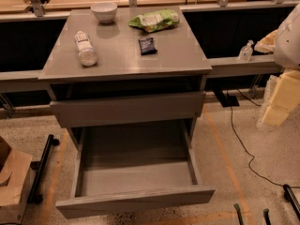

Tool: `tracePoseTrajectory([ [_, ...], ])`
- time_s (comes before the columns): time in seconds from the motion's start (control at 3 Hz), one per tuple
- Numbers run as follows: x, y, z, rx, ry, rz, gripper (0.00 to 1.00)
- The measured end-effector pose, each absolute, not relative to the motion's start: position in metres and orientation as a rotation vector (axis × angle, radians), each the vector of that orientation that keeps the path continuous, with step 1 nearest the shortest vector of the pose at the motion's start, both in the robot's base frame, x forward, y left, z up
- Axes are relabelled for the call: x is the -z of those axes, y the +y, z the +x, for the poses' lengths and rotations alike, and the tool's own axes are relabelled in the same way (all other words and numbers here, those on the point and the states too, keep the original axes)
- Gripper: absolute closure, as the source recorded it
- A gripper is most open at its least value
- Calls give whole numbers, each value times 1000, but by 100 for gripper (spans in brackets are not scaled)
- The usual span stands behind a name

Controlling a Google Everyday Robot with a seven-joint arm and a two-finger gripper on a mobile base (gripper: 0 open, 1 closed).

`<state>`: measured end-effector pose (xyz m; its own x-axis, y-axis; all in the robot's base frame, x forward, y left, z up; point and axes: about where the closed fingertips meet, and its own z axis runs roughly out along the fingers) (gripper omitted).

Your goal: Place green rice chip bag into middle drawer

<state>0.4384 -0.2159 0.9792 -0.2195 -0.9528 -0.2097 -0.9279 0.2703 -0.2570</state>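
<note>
On the surface a white bottle lies at the left. Below, the middle drawer stands pulled out. The green rice chip bag lies back right, its long axis running left-right, right end angled slightly rearward. The gripper is raised at the right, released, holding nothing.

Warm overhead light is sheening softly across the flat grey cabinet top; far right of it, the blocky cream gripper is showing blurred and overbright.
</note>
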Motion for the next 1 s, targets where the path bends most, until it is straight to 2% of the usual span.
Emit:
tracePoseTrajectory([
  [0.67,-981,-206,453,64,2154,-1662,0],
  [1.0,-986,-185,493,64,2024,-1634,0],
])
